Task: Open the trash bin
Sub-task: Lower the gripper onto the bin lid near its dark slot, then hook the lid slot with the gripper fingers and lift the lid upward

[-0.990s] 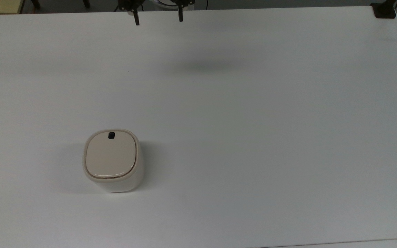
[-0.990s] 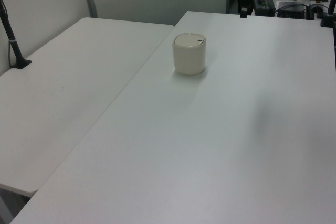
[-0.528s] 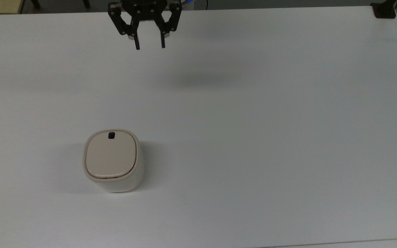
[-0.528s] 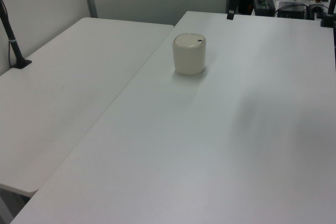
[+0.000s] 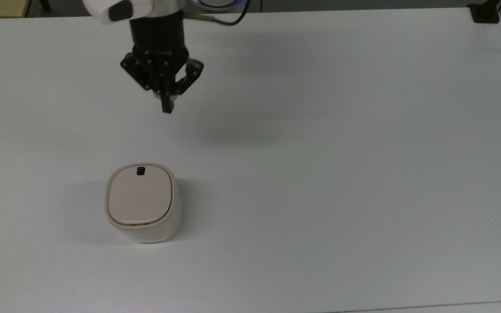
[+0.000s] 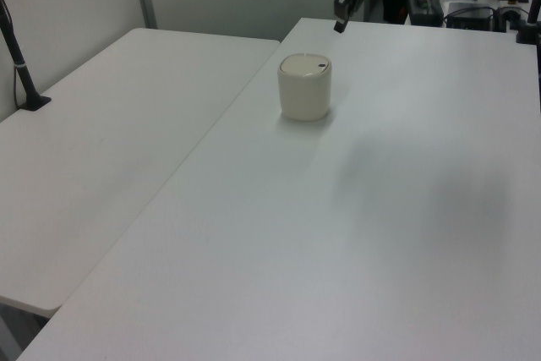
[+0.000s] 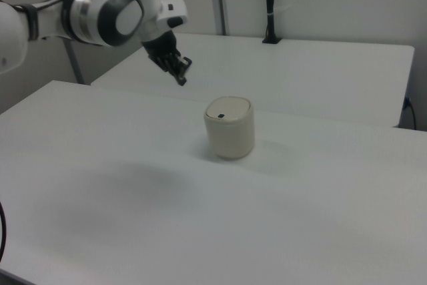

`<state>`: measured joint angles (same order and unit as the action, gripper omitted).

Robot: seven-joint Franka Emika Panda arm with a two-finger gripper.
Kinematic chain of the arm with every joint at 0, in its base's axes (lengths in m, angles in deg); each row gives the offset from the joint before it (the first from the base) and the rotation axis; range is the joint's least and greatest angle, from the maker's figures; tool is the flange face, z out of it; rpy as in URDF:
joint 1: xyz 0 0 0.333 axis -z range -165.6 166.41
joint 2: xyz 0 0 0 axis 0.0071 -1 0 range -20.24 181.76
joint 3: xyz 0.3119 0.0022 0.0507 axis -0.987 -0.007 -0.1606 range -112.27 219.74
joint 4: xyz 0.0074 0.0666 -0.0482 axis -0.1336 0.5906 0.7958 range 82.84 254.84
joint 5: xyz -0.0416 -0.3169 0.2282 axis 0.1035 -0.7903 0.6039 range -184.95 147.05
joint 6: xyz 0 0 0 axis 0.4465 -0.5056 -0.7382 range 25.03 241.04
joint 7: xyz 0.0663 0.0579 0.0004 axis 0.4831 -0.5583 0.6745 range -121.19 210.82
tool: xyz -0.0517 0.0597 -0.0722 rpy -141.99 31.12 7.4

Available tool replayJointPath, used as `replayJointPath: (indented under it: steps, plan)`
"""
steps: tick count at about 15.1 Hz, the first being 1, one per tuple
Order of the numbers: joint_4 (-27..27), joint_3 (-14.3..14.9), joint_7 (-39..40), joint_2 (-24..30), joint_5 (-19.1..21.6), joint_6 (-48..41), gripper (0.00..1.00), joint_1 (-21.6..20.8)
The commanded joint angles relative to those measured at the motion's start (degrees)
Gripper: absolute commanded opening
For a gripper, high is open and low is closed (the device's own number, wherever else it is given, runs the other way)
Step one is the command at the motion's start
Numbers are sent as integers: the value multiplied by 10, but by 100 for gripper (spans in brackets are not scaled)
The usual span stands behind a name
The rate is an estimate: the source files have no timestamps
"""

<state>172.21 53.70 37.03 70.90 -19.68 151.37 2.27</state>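
Since half a second ago your gripper (image 5: 168,108) has travelled down the top view from the table's far edge toward the bin, and its two fingers, then spread apart, are now pressed together into a single dark tip. It holds nothing and hangs in the air above the white table (image 5: 342,174), well apart from the trash bin (image 5: 141,202). The bin has not moved. In the top view it stands upright on the table, lower left of centre, below the gripper. Its beige lid (image 5: 141,195) lies flat and shut, and the small black button (image 5: 140,171) sits at the lid edge nearest the gripper. In the right view the gripper (image 7: 181,79) hovers up and to the right view's left of the bin (image 7: 229,127), hanging from the white arm (image 7: 100,15). In the left view the gripper (image 6: 339,24) shows beyond the bin (image 6: 304,87).
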Motion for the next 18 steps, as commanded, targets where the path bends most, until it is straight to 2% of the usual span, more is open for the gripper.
replayJointPath:
  steps: [1, 6, 10, 15, 18]
  plan:
    - [-4, 1, -60, -34, -6, 92, 0, 13]
    - [0, 5, -69, -82, -8, 145, 0, 22]
    - [1, 6, -116, -120, -51, 193, 0, 23]
    - [1, 12, -128, -145, -59, 215, 0, 23]
    - [14, 13, -128, -152, -89, 216, 0, 22]
